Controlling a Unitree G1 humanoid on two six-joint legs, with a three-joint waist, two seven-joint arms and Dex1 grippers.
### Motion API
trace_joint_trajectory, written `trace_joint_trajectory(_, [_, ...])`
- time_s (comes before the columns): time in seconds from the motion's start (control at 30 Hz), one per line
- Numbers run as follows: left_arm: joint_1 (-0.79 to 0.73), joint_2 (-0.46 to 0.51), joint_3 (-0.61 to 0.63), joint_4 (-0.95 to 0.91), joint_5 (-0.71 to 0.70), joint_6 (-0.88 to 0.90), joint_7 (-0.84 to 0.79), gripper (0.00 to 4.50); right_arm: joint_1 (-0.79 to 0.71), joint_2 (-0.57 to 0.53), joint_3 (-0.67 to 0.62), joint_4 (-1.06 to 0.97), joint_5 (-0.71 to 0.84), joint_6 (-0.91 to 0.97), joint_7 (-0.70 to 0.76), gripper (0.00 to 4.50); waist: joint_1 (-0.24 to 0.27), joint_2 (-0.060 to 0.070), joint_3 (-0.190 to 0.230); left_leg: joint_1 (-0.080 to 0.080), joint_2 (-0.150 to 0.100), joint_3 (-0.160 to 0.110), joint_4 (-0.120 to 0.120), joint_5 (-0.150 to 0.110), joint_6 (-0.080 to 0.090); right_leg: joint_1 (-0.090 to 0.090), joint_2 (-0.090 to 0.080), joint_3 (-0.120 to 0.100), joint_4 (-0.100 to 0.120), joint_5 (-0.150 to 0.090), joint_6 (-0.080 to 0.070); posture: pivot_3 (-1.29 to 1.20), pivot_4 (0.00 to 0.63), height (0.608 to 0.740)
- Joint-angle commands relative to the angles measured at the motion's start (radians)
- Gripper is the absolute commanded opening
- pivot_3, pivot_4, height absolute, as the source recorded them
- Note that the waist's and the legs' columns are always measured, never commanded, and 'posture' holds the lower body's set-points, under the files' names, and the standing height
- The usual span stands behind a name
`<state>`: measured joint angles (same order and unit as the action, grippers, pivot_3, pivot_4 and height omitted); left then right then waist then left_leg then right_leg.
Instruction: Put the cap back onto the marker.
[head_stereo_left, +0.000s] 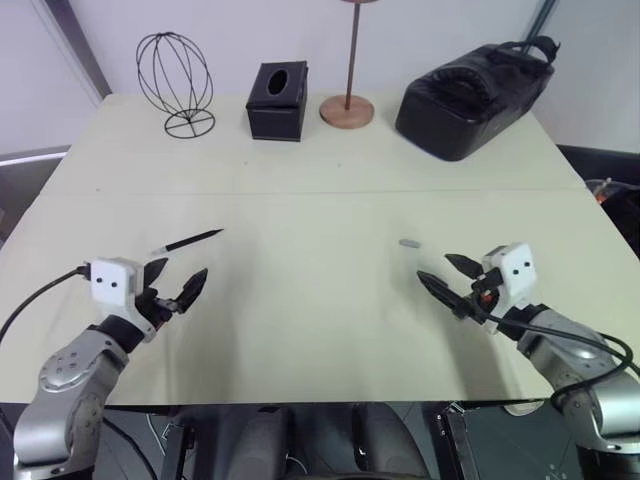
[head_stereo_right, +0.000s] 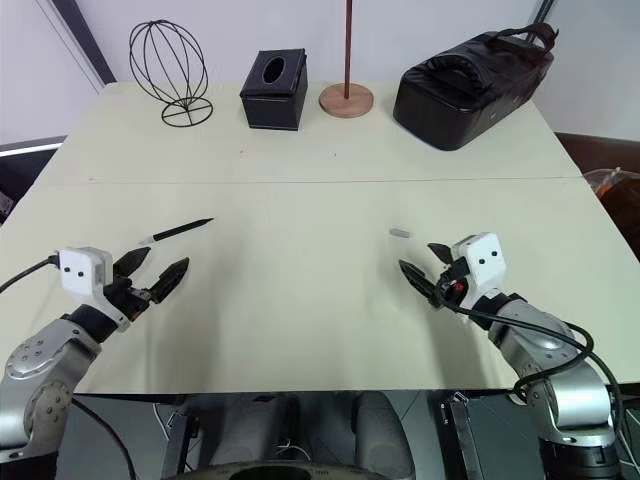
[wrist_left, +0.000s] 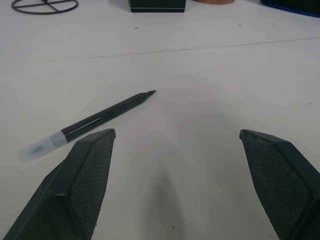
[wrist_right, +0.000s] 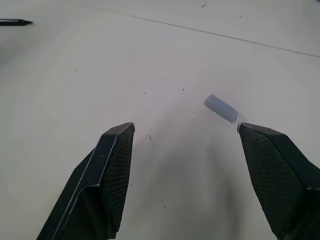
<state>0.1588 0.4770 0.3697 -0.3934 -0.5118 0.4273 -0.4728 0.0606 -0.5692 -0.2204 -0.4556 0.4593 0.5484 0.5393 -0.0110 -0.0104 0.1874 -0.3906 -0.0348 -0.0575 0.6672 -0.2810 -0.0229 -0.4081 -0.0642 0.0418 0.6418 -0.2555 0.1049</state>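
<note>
While both grippers are held low over the near part of the table (head_stereo_left: 320, 330), the left gripper (head_stereo_left: 176, 284) and the right gripper (head_stereo_left: 447, 272) are each seen with fingers spread apart (nothing gripped). Just beyond the left one the marker (head_stereo_left: 187, 241) is laid flat, uncapped; the cap (head_stereo_left: 408, 243) is found lying just past the right one.

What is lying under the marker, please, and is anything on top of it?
The marker lies flat on the bare table, with nothing on top. The cap lies apart, near the right claw. The strip of table directly beneath the marker is covered.
</note>
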Motion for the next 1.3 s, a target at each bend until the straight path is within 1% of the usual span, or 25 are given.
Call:
trace_joint_trajectory(0.03, [-0.016,0.008,0.025,-0.012,-0.008,-0.017,-0.001,4.16,-0.018,0.001,-0.006,-0.011,-0.004,-0.029,0.005,3.41,0.0,0.0,0.0,0.0,0.0,0.0,0.0,0.0,0.0,0.0,0.0,0.0,0.0,0.0,0.0,0.0,0.15,0.74])
trace_joint_trajectory(0.13, [-0.023,0.036,0.025,0.007,0.016,-0.035,-0.024,4.16,-0.024,0.003,0.0,-0.008,-0.007,-0.033,0.002,3.41,0.0,0.0,0.0,0.0,0.0,0.0,0.0,0.0,0.0,0.0,0.0,0.0,-0.001,0.0,0.0,0.0,0.15,0.74])
trace_joint_trajectory(0.2, [-0.042,0.071,0.032,0.046,0.041,-0.059,-0.046,4.16,-0.032,0.007,0.007,-0.008,-0.008,-0.034,-0.001,3.41,0.0,0.0,0.0,0.0,0.0,0.0,-0.001,0.0,0.0,0.0,0.0,0.0,-0.001,0.0,0.0,0.0,0.15,0.74])
trace_joint_trajectory(0.27, [-0.076,0.139,0.043,0.121,0.053,-0.091,-0.113,4.16,-0.05,0.012,0.021,-0.012,-0.008,-0.034,-0.004,3.41,0.0,0.0,0.0,0.0,0.0,0.0,-0.001,0.0,0.0,0.0,0.0,0.0,-0.001,0.0,0.0,0.0,0.15,0.74])
trace_joint_trajectory(0.4, [-0.185,0.327,0.021,0.361,0.084,-0.188,-0.341,4.16,-0.102,0.027,0.059,-0.018,-0.01,-0.025,-0.011,3.41,-0.003,0.0,0.0,0.0,0.0,0.0,-0.001,0.0,0.0,-0.001,0.001,0.0,-0.001,0.0,-0.001,0.0,0.15,0.74])
trace_joint_trajectory(0.5, [-0.298,0.409,-0.033,0.546,0.114,-0.264,-0.479,4.16,-0.13,0.032,0.084,-0.013,-0.018,-0.025,-0.011,3.41,-0.001,0.001,0.001,0.0,0.0,0.0,-0.002,0.0,0.0,-0.001,0.001,-0.001,-0.002,0.0,-0.001,0.0,0.15,0.74])
trace_joint_trajectory(0.6, [-0.464,0.462,-0.131,0.76,0.178,-0.358,-0.638,4.16,-0.156,0.038,0.114,-0.007,-0.028,-0.03,-0.007,3.41,0.001,0.001,0.001,-0.001,0.0,0.0,-0.002,0.0,0.0,0.0,0.0,-0.001,-0.004,0.0,0.0,0.0,0.15,0.74])
trace_joint_trajectory(0.7, [-0.613,0.465,-0.214,0.936,0.232,-0.429,-0.751,4.16,-0.173,0.045,0.129,-0.005,-0.034,-0.031,-0.01,3.41,-0.001,0.0,0.001,-0.001,0.0,0.0,-0.003,0.0,0.0,0.0,0.0,-0.001,-0.005,0.002,0.003,0.0,0.15,0.74])
trace_joint_trajectory(0.83, [-0.795,0.429,-0.318,1.187,0.331,-0.554,-0.85,4.16,-0.188,0.058,0.148,-0.032,-0.034,-0.02,-0.021,3.41,-0.004,0.0,0.001,-0.002,-0.001,0.001,-0.003,0.0,0.0,-0.002,0.001,-0.001,-0.005,0.002,0.003,0.0,0.15,0.74])
trace_joint_trajectory(0.93, [-0.906,0.391,-0.357,1.346,0.388,-0.627,-0.855,4.16,-0.196,0.059,0.15,-0.086,-0.002,0.016,-0.023,3.41,-0.004,0.0,0.001,-0.002,-0.001,0.001,-0.004,0.0,0.0,-0.002,0.001,-0.001,-0.004,0.002,0.003,0.0,0.15,0.74])
trace_joint_trajectory(1.07, [-1.003,0.357,-0.383,1.493,0.447,-0.691,-0.832,4.16,-0.222,0.04,0.132,-0.188,0.1,0.113,-0.016,3.41,-0.007,-0.001,0.001,-0.002,-0.001,0.0,-0.004,0.0,0.0,-0.002,0.002,-0.001,-0.004,0.002,0.003,0.0,0.15,0.74])
trace_joint_trajectory(1.17, [-1.051,0.332,-0.392,1.571,0.482,-0.716,-0.793,4.16,-0.257,0.013,0.12,-0.24,0.169,0.184,-0.016,3.41,-0.005,-0.002,0.002,-0.003,-0.001,0.0,-0.003,0.0,0.0,-0.002,0.002,-0.001,-0.004,0.002,0.003,0.0,0.15,0.74])
trace_joint_trajectory(1.3, [-1.077,0.304,-0.387,1.627,0.511,-0.731,-0.743,4.16,-0.284,-0.012,0.112,-0.258,0.198,0.222,-0.027,3.41,-0.003,-0.002,0.002,-0.003,-0.001,0.0,-0.003,0.0,0.0,-0.002,0.001,-0.001,-0.004,0.002,0.003,0.0,0.15,0.74])
